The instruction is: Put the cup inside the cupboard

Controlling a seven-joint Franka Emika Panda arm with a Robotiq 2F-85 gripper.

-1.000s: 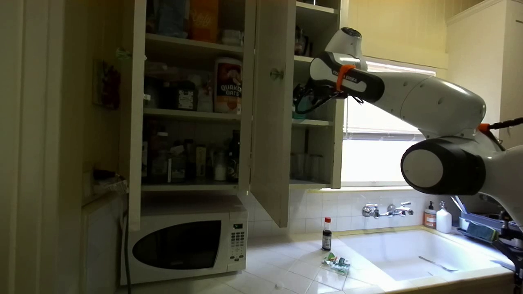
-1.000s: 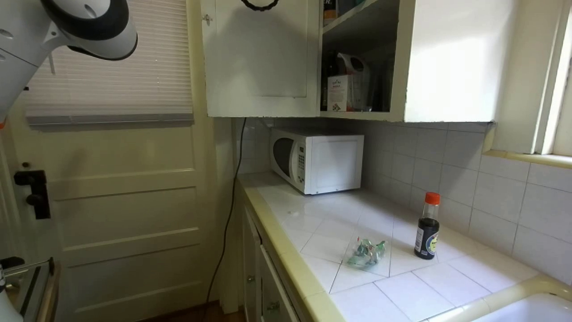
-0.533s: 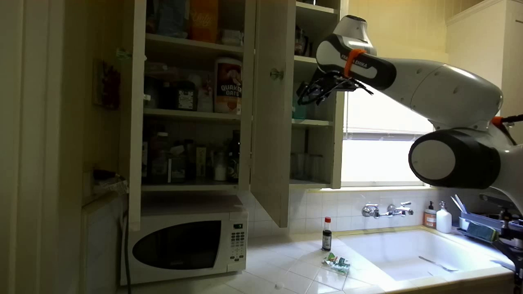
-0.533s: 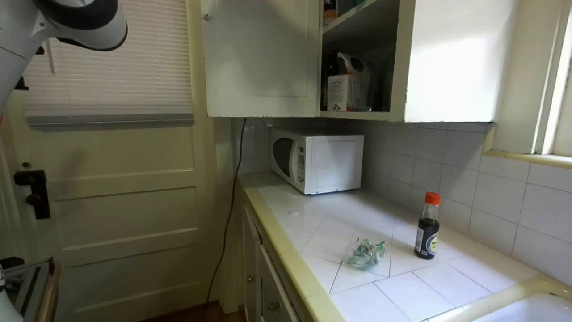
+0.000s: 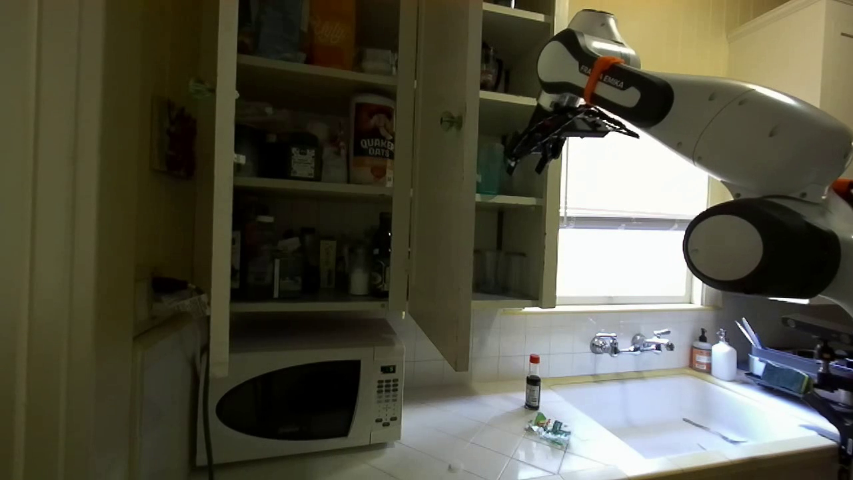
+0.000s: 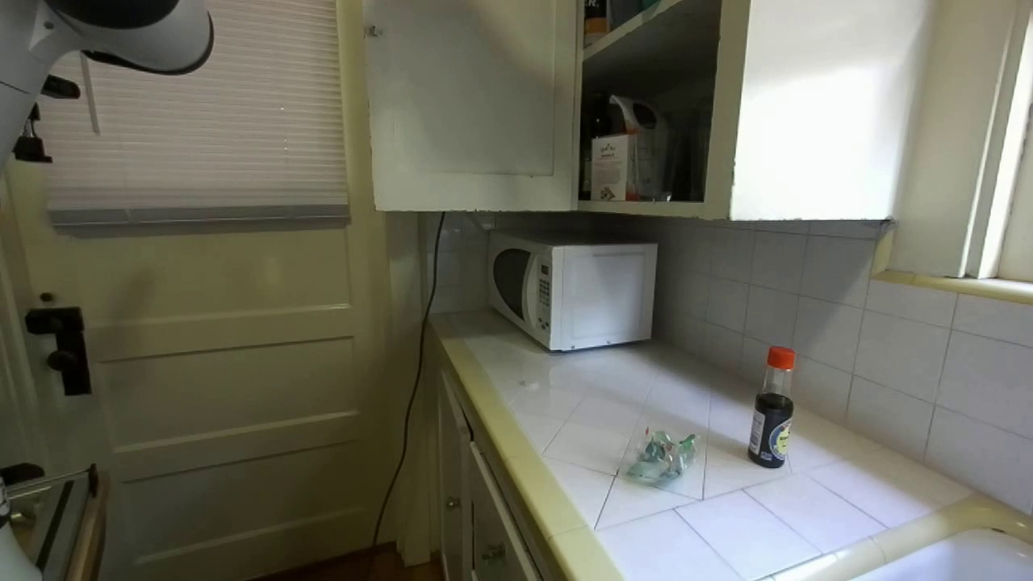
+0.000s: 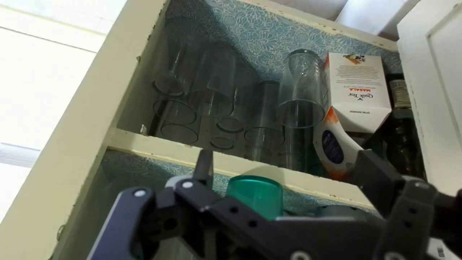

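Hovering at the open cupboard (image 5: 549, 250), fingers (image 7: 377, 178) spread wide; teal cup (image 5: 490, 170) sits on a shelf (image 5: 512, 199) inside, near them

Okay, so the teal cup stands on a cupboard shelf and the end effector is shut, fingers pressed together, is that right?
Not quite: the end effector is open; the wrist view shows its fingers spread wide apart. The teal cup does stand on a cupboard shelf, as seen in an exterior view.
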